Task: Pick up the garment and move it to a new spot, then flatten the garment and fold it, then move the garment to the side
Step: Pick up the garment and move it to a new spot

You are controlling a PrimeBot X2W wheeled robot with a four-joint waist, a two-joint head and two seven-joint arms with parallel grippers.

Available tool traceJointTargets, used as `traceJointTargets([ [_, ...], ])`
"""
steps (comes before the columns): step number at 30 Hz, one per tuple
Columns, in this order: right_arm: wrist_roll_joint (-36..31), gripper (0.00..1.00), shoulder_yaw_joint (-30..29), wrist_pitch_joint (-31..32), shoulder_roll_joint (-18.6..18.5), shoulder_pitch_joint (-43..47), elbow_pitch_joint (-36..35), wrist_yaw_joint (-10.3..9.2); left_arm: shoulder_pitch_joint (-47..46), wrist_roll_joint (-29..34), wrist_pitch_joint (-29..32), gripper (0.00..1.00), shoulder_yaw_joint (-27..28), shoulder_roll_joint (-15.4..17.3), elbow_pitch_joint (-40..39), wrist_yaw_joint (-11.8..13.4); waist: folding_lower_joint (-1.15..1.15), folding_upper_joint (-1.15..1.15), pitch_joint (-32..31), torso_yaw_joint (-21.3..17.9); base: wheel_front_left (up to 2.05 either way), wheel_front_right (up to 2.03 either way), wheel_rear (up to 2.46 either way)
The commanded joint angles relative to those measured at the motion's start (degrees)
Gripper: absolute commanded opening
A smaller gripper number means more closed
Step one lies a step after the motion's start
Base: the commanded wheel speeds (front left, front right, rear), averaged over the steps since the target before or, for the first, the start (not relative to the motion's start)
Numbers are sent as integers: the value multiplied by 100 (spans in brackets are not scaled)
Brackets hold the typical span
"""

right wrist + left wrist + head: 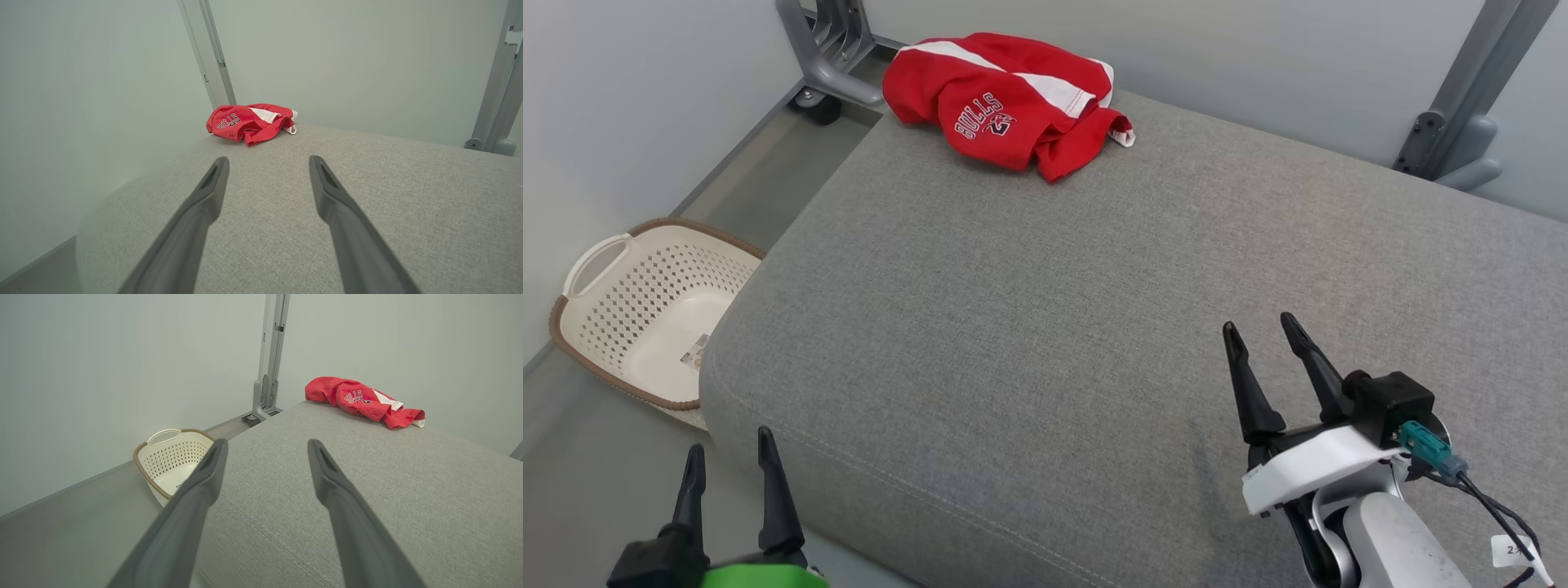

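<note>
Two grippers hang over the near edge of a grey cushioned bench, both empty, each with its dark fingers spread apart. The left gripper sits at the bench's near left corner with its fingers pointing away from the robot. The right gripper hangs above the near right part of the cushion, a teal plug and a black cable trailing from its white wrist.

On the floor to the left, just beside the bench's side, stands a cream laundry basket with a brown rim and pierced walls. A small label lies on its bottom.

Across a wide stretch of bare fabric, the garment lies in a crumpled heap at the bench's far left corner, well apart from both grippers. It is red with white panels, and the word "BULLS" shows on a fold facing the robot. One bunched end with a white trim reaches toward the middle of the far edge.

Behind it, a grey metal frame on a wheel stands against the pale wall, and a second grey post rises at the far right.
</note>
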Motion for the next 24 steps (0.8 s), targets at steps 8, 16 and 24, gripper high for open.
traceJointTargets([
  [8, -399, 100, -352, -10, -22, 62, -503, -4, -1522, 361, 29, 100, -120, 591, 206, -430, 0, 38, 522, -148, 0, 0, 0],
  [16, -1050, 100, -538, 315, -25, -296, -1360, -4, -3697, 20, 631, 100, 51, 1343, 651, -841, 0, 38, 1538, -996, 0, 0, 0],
  [24, -1392, 100, -645, 589, -32, -570, -2184, -4, -5689, -475, 1307, 100, -132, 2087, 1940, -1046, 0, 38, 2610, -1802, 0, 0, 0],
])
